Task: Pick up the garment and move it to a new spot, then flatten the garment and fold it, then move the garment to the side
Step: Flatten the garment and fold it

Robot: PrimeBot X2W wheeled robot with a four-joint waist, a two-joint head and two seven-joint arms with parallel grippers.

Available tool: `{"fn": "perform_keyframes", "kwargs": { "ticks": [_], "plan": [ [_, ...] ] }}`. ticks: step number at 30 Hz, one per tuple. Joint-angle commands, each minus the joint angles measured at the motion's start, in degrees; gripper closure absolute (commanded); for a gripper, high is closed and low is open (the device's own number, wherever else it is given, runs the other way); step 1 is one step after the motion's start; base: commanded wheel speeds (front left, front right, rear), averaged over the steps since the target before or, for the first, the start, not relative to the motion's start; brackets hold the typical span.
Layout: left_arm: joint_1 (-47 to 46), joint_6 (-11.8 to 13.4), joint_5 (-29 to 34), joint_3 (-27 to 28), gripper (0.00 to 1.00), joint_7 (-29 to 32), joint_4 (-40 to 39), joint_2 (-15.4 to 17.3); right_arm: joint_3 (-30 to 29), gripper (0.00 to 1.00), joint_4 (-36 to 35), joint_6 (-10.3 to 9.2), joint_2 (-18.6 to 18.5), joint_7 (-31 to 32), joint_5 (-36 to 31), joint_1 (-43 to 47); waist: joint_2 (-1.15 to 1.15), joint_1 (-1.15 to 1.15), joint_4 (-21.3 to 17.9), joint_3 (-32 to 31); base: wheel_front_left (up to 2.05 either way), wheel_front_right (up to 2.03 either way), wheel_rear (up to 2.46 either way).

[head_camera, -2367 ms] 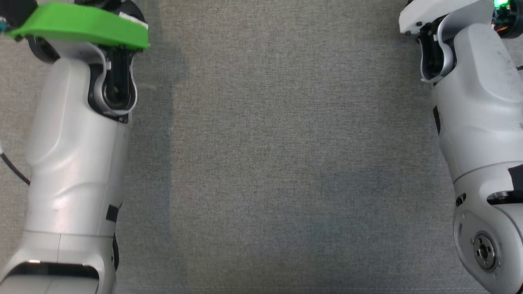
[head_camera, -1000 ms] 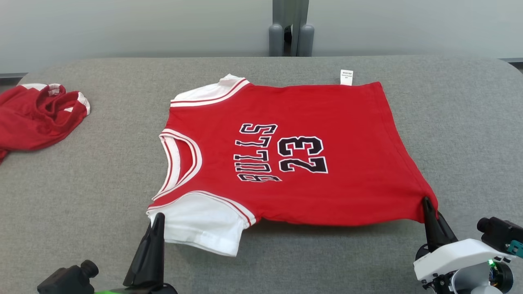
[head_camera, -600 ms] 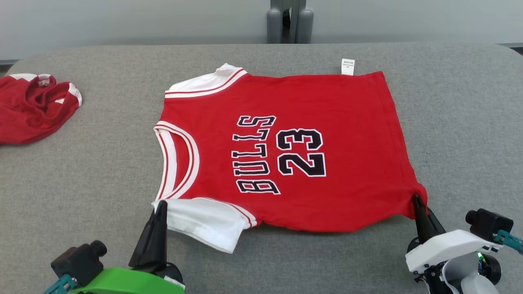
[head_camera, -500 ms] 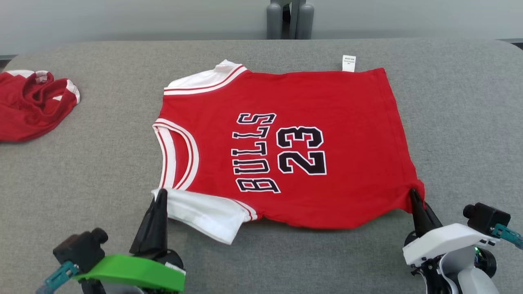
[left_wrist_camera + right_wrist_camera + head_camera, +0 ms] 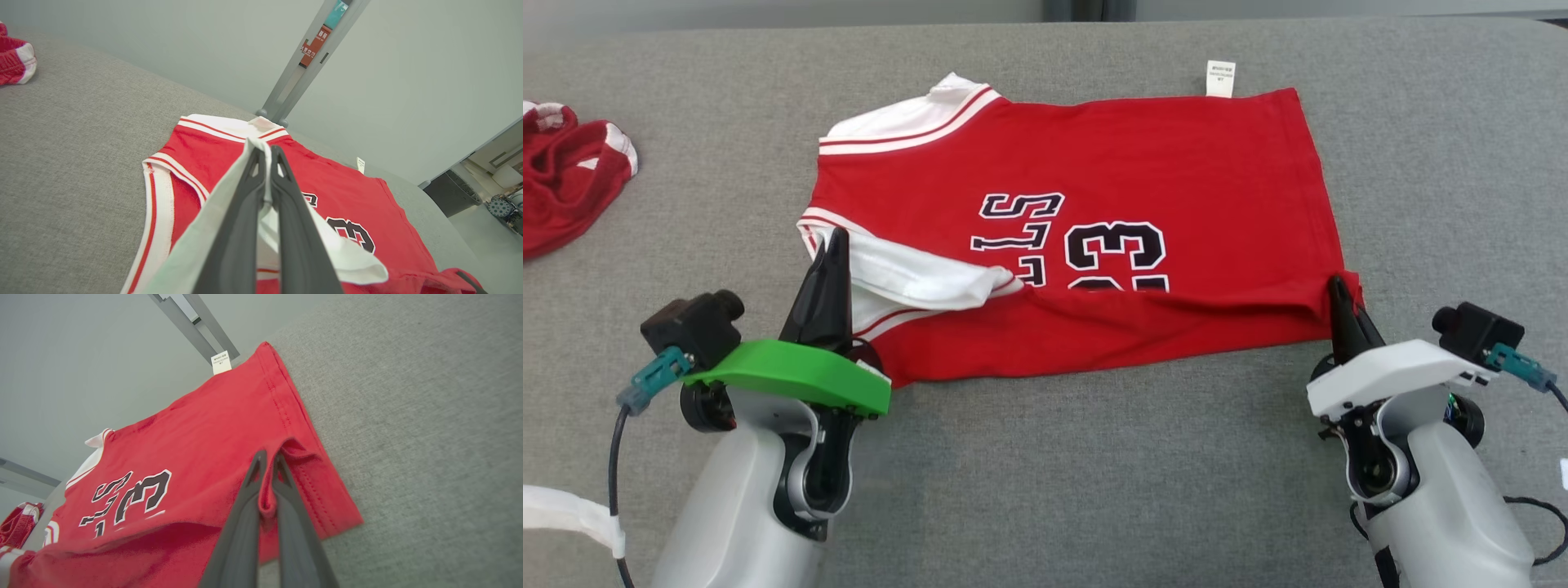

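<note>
Two grippers, both clamped on cloth. L gripper point(image 5: 836, 238): fingers fully closed on the white sleeve point(image 5: 915, 278) of the garment point(image 5: 1176, 155), a red jersey w/ black-and-white print. L wrist view shows white fabric squeezed betw. the two tips. R gripper point(image 5: 1336, 286): fingers also fully closed. R wrist view shows a red fold of the near hem corner point(image 5: 294, 449) nipped betw. its tips.

Garment posn: approx. centre of the grey table point(image 5: 1094, 474), collar point(image 5: 157, 192) toward robot's L, hem toward R. Far half lies flat on the surface. Near long edge is raised at both ends and doubled over toward the far side, so the lower part of the lettering & number is covered and only the upper part shows. Sleeve drapes from L gripper across the chest, just beside the collar. Raised edge runs from one gripper to the other; the crease below it rests on the table.

White care label point(image 5: 1221, 77) sticks out past the far edge, hem end.

2nd red garment point(image 5: 564, 196), bunched, far L of table, well apart from the jersey.
</note>
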Motion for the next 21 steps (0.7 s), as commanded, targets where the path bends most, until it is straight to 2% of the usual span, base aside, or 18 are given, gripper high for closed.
{"fn": "perform_keyframes", "kwargs": {
  "ticks": [1,9,11,12,13,14,15,21],
  "plan": [
    [-2.0,-0.6,0.8,0.0,1.0,-0.7,1.7,-0.1,0.1,1.0,1.5,0.0,-0.1,-0.9,-0.2,-1.9,0.0,0.0,-0.8,1.3,0.0,0.0,0.0],
    [-6.9,-2.3,1.4,-0.6,1.0,-2.8,9.6,-0.8,1.8,1.0,10.5,0.0,-0.2,-3.7,-1.1,-8.9,0.0,0.0,-1.2,2.5,0.0,0.0,0.0],
    [-7.5,-2.4,1.5,-0.7,1.0,-3.2,10.7,-1.2,2.4,0.64,11.6,0.0,-0.1,-4.7,-0.8,-10.0,0.0,0.0,-1.2,2.5,0.0,0.0,0.0],
    [-7.8,-2.5,1.5,-0.8,1.0,-3.4,11.2,-1.3,2.9,0.0,11.9,0.0,-0.1,-5.3,-0.5,-10.6,0.0,0.0,-1.2,2.5,0.0,0.0,0.0],
    [-7.9,-2.6,1.5,-0.8,0.94,-3.6,11.5,-1.4,3.1,0.0,12.1,0.0,-0.2,-5.7,-0.2,-10.9,0.0,0.0,-1.2,2.4,0.0,0.0,0.0],
    [-8.1,-2.6,1.6,-0.8,0.39,-3.9,11.8,-1.5,3.7,0.0,12.2,0.0,-0.1,-6.2,0.2,-11.2,0.0,0.0,-1.2,2.3,0.0,0.0,0.0],
    [-8.2,-2.7,1.7,-0.8,0.0,-4.3,11.8,-1.6,4.0,0.0,12.2,0.0,-0.1,-6.5,0.6,-11.3,0.0,0.0,-1.2,2.2,0.0,0.0,0.0],
    [-8.3,-3.6,1.8,-0.6,0.0,-6.0,10.9,-2.0,5.1,0.0,10.2,0.0,-0.2,-7.9,2.1,-11.3,0.0,0.0,-1.2,1.4,0.0,0.0,0.0]
  ]
}}
